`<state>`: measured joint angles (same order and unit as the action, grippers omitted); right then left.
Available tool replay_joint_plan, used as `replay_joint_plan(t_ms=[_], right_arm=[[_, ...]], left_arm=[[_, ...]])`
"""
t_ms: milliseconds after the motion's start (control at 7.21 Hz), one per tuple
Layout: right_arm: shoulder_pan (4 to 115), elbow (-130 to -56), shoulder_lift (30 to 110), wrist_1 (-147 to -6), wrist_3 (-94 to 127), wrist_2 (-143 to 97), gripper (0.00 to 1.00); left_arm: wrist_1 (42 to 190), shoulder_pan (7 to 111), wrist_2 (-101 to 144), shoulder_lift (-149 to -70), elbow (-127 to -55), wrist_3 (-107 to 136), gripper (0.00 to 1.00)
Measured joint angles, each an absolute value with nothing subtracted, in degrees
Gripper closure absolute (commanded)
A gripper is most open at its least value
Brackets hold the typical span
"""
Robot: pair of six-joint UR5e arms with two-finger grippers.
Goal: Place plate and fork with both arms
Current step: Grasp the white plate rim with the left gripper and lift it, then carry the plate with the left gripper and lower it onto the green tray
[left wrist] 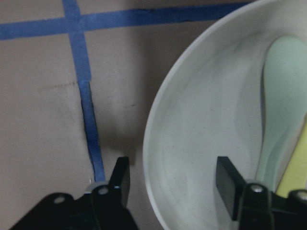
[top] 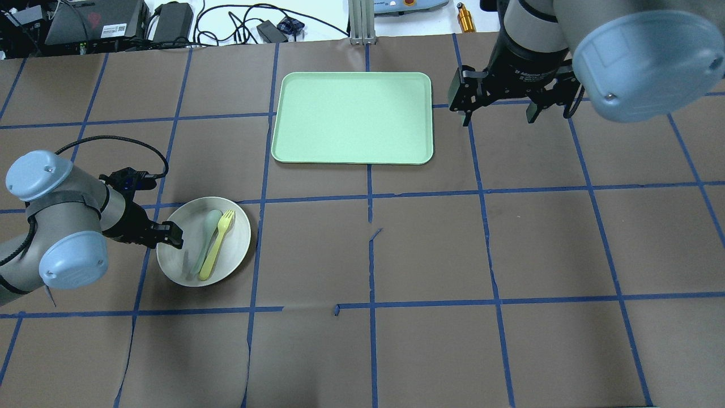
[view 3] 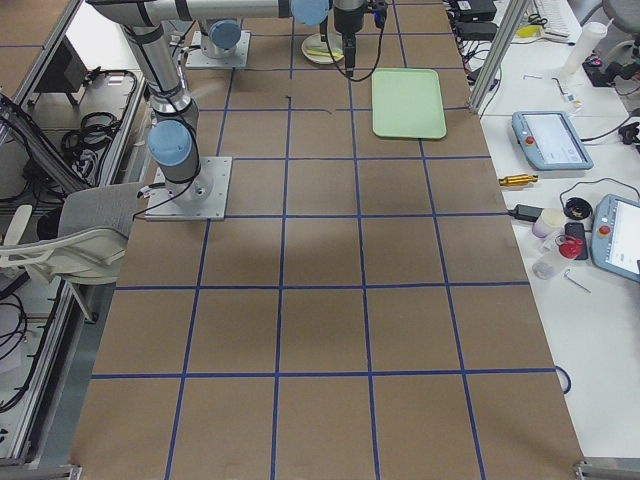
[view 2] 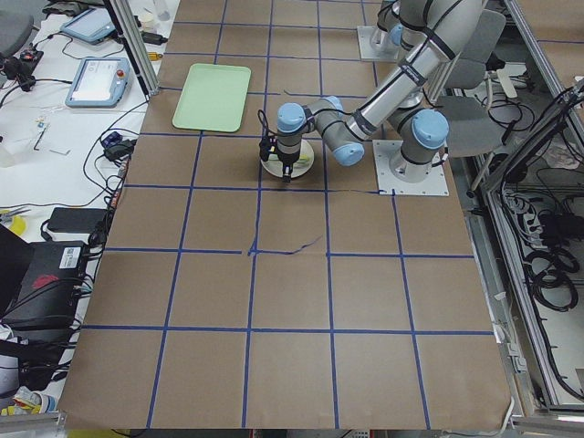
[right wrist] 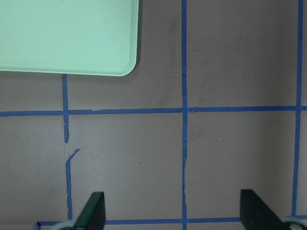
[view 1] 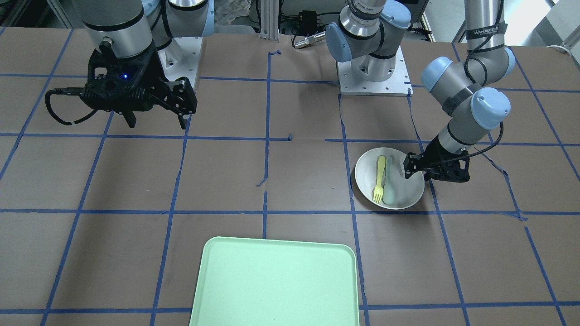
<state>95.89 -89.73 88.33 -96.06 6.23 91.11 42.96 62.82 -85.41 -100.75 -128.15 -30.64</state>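
The white plate (top: 237, 245) lies on the table at my left, with the yellow fork (top: 218, 246) lying in it beside a pale green spoon (top: 205, 241). My left gripper (top: 170, 235) is low at the plate's near-left rim. In the left wrist view it (left wrist: 172, 184) is open and straddles the rim: one finger is outside the plate (left wrist: 206, 124) and one inside, with the fork (left wrist: 295, 177) at the right edge. My right gripper (top: 498, 113) is open and empty, held high to the right of the tray. From the front, the plate (view 1: 367, 174), the fork (view 1: 379, 179), the left gripper (view 1: 410, 167) and the right gripper (view 1: 156, 120) all show.
A rectangular mint-green tray (top: 351, 116) lies at the far middle of the table; its corner shows in the right wrist view (right wrist: 62, 33). Brown paper with blue tape lines covers the table. Cables and devices lie beyond the far edge.
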Motion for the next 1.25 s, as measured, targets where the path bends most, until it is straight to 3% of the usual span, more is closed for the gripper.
replay_joint_plan(t_ms=[693,1248], right_arm=[[95.9,-89.8,88.4,-96.1,6.2,91.2,0.0],[95.9,-89.7,88.3,-96.1,6.2,91.1,0.0]], left_arm=[[45.7,62.3,-83.5,-101.5,-125.2,-29.7,1.0],[58.2,69.6,-67.1,-108.9,-106.6,-23.8,1.0]])
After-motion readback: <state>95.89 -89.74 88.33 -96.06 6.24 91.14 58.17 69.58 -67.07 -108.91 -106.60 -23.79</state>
